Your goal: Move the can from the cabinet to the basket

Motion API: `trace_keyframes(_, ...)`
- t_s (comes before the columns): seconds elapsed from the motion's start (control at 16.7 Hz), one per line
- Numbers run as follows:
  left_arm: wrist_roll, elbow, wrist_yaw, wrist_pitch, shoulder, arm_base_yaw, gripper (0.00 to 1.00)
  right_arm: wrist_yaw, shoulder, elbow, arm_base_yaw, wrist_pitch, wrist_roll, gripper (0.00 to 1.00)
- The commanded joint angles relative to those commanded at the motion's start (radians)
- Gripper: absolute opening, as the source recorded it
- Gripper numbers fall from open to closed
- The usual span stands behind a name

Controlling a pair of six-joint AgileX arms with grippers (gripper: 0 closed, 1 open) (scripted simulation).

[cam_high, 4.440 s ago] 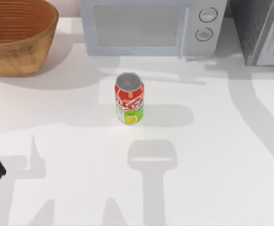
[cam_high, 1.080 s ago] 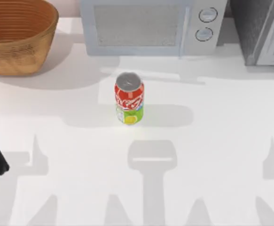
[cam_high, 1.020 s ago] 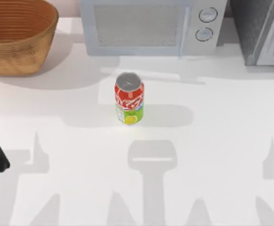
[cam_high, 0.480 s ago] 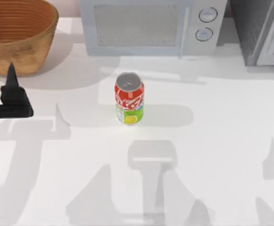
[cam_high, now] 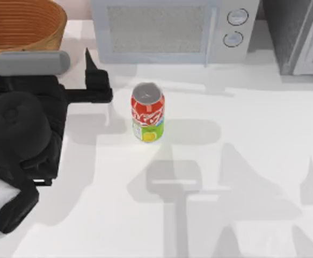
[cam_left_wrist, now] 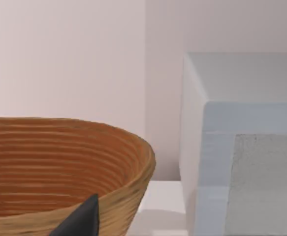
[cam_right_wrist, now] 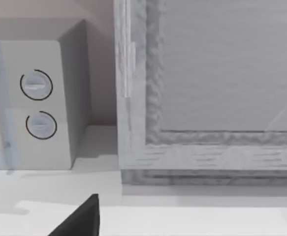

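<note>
Right now your left gripper (cam_high: 94, 80) sits just left of the can (cam_high: 147, 112), which stands upright on the table (cam_high: 242, 161) before the microwave (cam_high: 167, 29); finger state I cannot tell. Risk: sideways approach topples the can.

the top camera looks down at a slant; the basket (cam_high: 16, 37) sits at ten o'clock, the microwave (cam_high: 169, 29) at twelve (both wrist cameras face them low, close, also catching that microwave).
</note>
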Motion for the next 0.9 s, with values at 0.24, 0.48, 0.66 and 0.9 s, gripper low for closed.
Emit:
trace_keyframes(0.24,0.000,0.094,-0.114,0.223,0.322,-0.122,1.00,0.000,0.000,0.000,0.000,0.000,0.000,1.00)
trace_keyframes(0.48,0.000,0.174,-0.211,0.414,0.599,-0.227,1.00,0.000,0.000,0.000,0.000,0.000,0.000,1.00)
trace_keyframes(0.66,-0.002,0.222,-0.270,0.531,0.768,-0.292,1.00,0.000,0.000,0.000,0.000,0.000,0.000,1.00)
trace_keyframes(0.9,-0.003,0.269,-0.325,0.640,0.924,-0.352,1.00,0.000,0.000,0.000,0.000,0.000,0.000,1.00)
